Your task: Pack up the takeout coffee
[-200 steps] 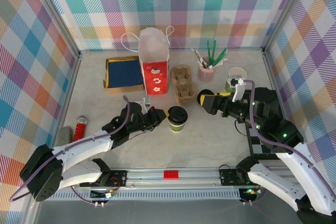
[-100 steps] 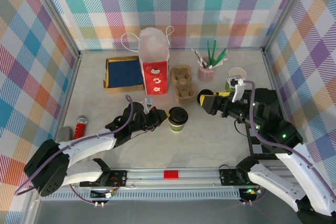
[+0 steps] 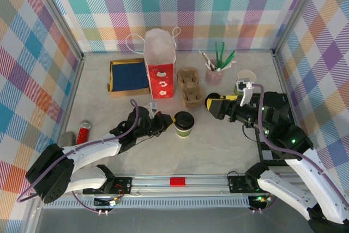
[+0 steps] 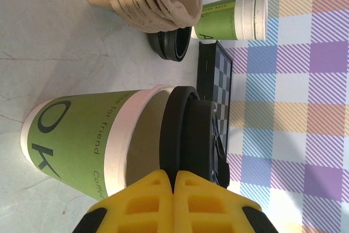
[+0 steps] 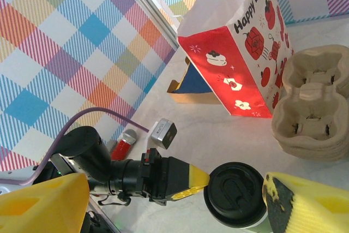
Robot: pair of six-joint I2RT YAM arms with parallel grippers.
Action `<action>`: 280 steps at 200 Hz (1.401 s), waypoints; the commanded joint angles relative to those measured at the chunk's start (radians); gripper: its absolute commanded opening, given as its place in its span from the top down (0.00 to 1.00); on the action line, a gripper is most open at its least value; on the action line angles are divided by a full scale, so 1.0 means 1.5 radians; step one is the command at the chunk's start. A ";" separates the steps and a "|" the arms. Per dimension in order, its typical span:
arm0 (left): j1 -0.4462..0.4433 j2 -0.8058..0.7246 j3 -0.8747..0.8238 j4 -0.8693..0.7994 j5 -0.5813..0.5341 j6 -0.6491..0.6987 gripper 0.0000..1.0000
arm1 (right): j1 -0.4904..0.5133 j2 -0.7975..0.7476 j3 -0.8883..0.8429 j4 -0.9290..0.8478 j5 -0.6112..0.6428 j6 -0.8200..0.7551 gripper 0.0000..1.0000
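The takeout coffee stands upright mid-table, an olive-green paper cup with a black lid. My left gripper is shut with nothing between its yellow fingers, and their tips rest against the lid's left side. My right gripper hovers open, up and to the right of the cup. The cup lies just inside its right finger, with the left finger far off. The red bag stands open behind the cup.
A stack of pulp cup carriers sits right of the bag, with a loose black lid and a lidless cup stack beyond. A pink cup of utensils, a blue napkin tray, a small silver box and a red tube also lie about.
My right gripper has crept slightly left toward the cup. The left gripper has edged forward against the lid. The cup has not moved.
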 commanded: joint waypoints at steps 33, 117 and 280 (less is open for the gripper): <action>0.010 0.011 -0.005 0.006 0.006 0.021 0.95 | 0.001 -0.017 -0.008 0.036 -0.010 -0.007 0.17; 0.010 0.001 0.002 -0.034 -0.006 0.035 0.90 | 0.001 -0.033 -0.017 0.054 -0.011 -0.005 0.18; 0.010 -0.018 0.006 -0.079 -0.024 0.058 0.86 | 0.001 -0.054 -0.031 0.080 -0.011 0.000 0.20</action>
